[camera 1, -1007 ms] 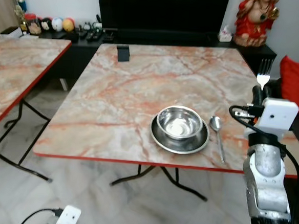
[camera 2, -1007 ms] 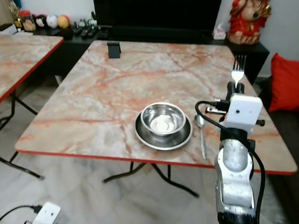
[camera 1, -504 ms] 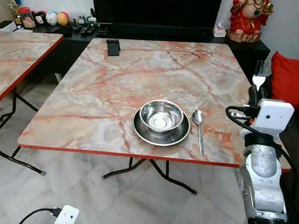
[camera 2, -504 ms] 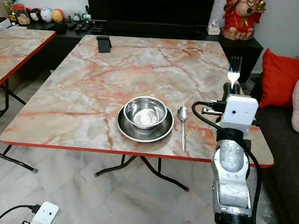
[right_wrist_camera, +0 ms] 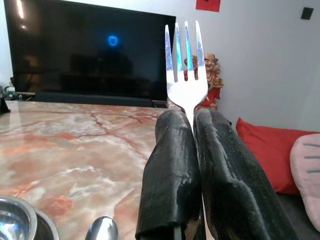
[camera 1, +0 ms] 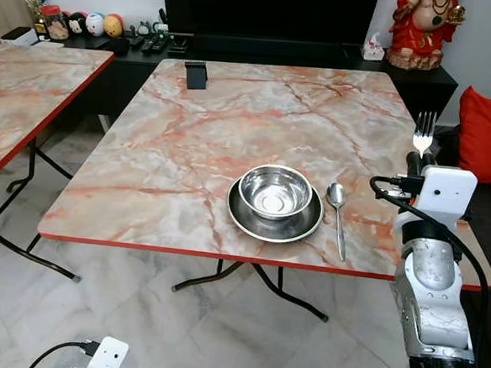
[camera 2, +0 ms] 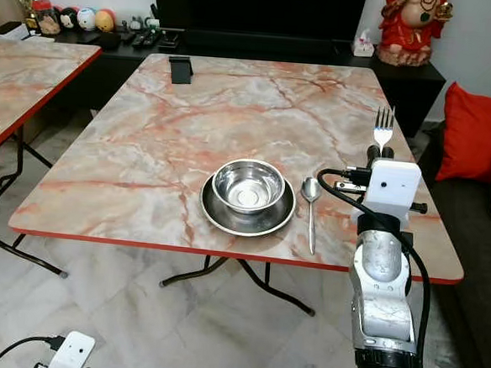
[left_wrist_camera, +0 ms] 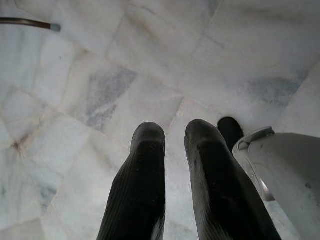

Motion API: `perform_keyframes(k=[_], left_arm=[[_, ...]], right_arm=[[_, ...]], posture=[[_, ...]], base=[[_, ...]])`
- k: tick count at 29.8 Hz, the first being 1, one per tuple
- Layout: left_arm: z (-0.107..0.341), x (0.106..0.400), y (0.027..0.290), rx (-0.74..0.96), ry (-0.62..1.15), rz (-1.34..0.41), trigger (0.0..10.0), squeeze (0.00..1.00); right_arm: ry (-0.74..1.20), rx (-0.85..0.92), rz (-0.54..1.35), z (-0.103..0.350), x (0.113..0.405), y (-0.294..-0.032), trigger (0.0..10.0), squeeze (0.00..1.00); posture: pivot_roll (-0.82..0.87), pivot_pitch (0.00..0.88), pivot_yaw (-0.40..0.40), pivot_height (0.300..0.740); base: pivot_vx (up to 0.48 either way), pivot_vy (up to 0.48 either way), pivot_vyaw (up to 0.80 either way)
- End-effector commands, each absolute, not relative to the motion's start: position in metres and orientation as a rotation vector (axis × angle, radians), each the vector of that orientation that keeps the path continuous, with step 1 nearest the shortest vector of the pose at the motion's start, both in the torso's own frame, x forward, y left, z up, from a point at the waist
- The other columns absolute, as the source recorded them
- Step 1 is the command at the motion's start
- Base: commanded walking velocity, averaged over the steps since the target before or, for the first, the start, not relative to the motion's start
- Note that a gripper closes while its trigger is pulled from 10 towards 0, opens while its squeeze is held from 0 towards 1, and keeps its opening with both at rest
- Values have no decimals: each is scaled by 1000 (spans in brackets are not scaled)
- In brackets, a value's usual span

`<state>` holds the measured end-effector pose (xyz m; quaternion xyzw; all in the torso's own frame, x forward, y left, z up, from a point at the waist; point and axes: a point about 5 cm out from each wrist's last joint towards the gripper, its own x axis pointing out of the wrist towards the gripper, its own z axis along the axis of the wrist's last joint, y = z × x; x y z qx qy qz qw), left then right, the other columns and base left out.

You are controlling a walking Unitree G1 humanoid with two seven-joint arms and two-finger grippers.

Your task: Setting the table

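Observation:
A steel bowl (camera 1: 275,191) sits in a steel plate (camera 1: 259,228) near the front edge of the marble table (camera 1: 232,132). A spoon (camera 1: 338,216) lies just right of the plate, handle toward me. My right gripper (camera 1: 415,160) is raised over the table's right edge, right of the spoon, shut on a fork (camera 1: 423,132) that points forward, nearly level, tines away from me. In the right wrist view the fork (right_wrist_camera: 185,70) rises from between the pressed fingers (right_wrist_camera: 172,165). My left gripper (left_wrist_camera: 172,135) hangs low over the tiled floor, its fingers a small gap apart.
A second marble table (camera 1: 15,100) stands at the left. A small black object (camera 1: 196,74) sits on the far side of the table. Behind it are a dark TV unit (camera 1: 266,17) and a red figurine (camera 1: 423,32). Red cushions (camera 1: 485,137) lie at the right.
The camera has shifted, so the table sits differently in view. My right gripper still holds the fork nearly level, pointing forward, beside the table's right edge.

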<state>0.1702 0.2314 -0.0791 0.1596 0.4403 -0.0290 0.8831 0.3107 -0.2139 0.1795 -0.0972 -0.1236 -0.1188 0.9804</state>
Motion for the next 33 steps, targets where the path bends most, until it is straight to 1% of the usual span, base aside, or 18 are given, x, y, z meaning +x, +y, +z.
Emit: perform_keyframes(k=[1,16,24,28,31,33], left_arm=[[-80,167,235,322,931,-50,10000,0],[-79,168,235,325,928,-50,10000,0],[-79,168,235,328,924,-48,10000,0],[-79,169,235,331,923,-49,10000,0],[-78,170,235,329,922,-49,10000,0],[-78,171,236,329,922,-49,10000,0]], right_arm=[[-259,-183,-240,184,311,-214,10000,0],[-251,-178,-232,183,312,-211,10000,0],[-240,-182,-232,183,312,-212,10000,0],[-100,-237,-256,175,315,-220,10000,0],[72,-182,-262,163,313,-230,10000,0],[125,-169,-249,160,310,-231,10000,0]], posture=[[-33,0,29,740],[-30,0,28,740],[-32,0,30,740],[-41,0,33,740],[-50,0,36,740],[-54,0,36,740]], base=[[262,0,0],[280,0,0],[0,0,0],[0,0,0],[0,0,0],[0,0,0]])
